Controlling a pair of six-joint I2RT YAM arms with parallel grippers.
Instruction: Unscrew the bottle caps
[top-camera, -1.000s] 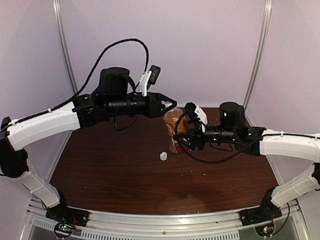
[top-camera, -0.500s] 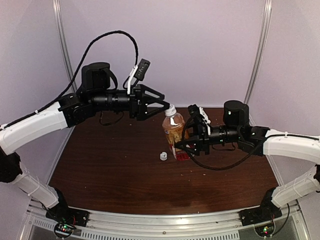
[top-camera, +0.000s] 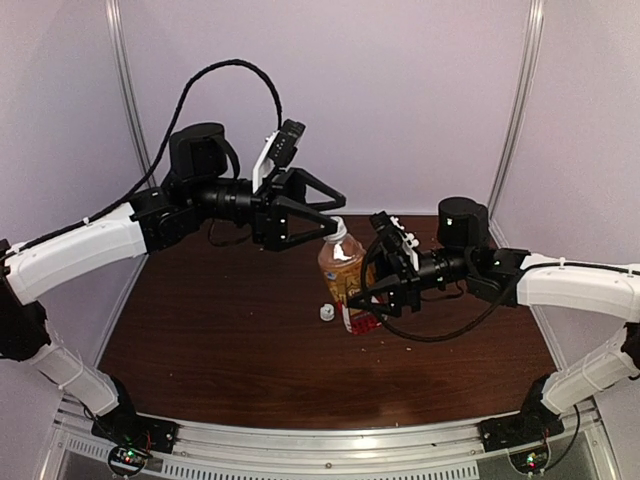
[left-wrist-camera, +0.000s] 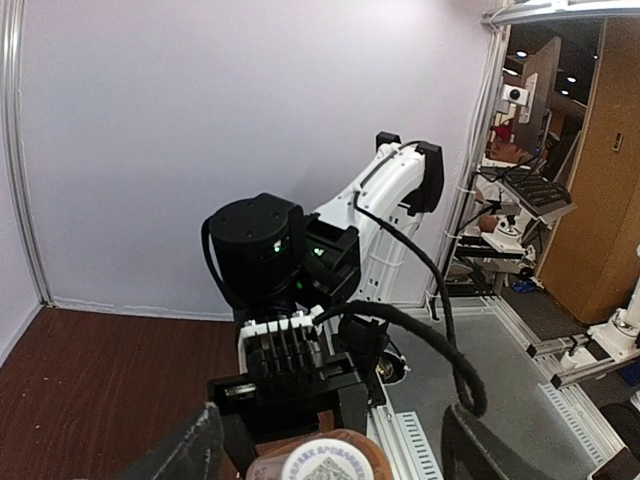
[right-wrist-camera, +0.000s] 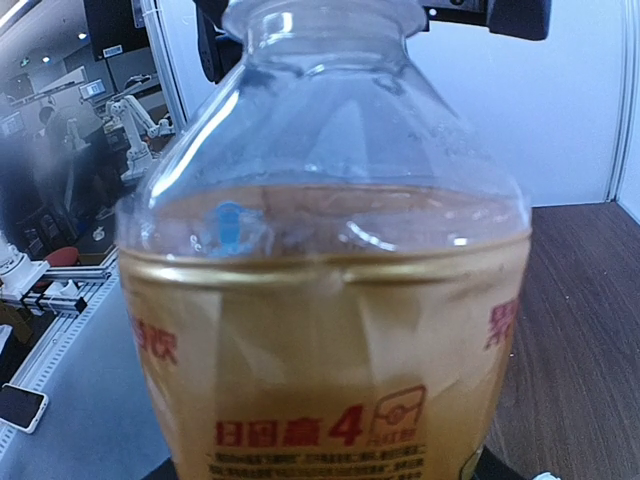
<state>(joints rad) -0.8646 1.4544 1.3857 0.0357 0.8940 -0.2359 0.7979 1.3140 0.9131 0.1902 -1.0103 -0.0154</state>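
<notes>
The left arm (top-camera: 80, 250) rises from its base at the near left corner, bends at the elbow, and reaches right across the dark wooden table (top-camera: 220, 340) with its forearm almost level, well above the surface. A black cable (top-camera: 215, 80) loops above it. The left gripper (top-camera: 338, 213) points right and stands wide open. Its two fingers (left-wrist-camera: 185, 455) are spread to either side of the fitted cap (left-wrist-camera: 322, 466), a white cap on the bottle's neck, and do not touch it. In the left wrist view this cap sits low in the frame, centred between the fingers.

A loose cap (top-camera: 326, 313), small and white, lies on the table just left of the bottle's base.

The bottle (top-camera: 343, 265) is near the table's centre, roughly upright. It holds amber liquid and has a red printed label. Its base is held clear of the table.

The right gripper (top-camera: 368, 292) is clamped on the bottle's lower body from the right. In the right wrist view the bottle fills the frame. The right arm (top-camera: 575, 285) climbs from the near right corner, folds at the elbow, and runs level to the left.
</notes>
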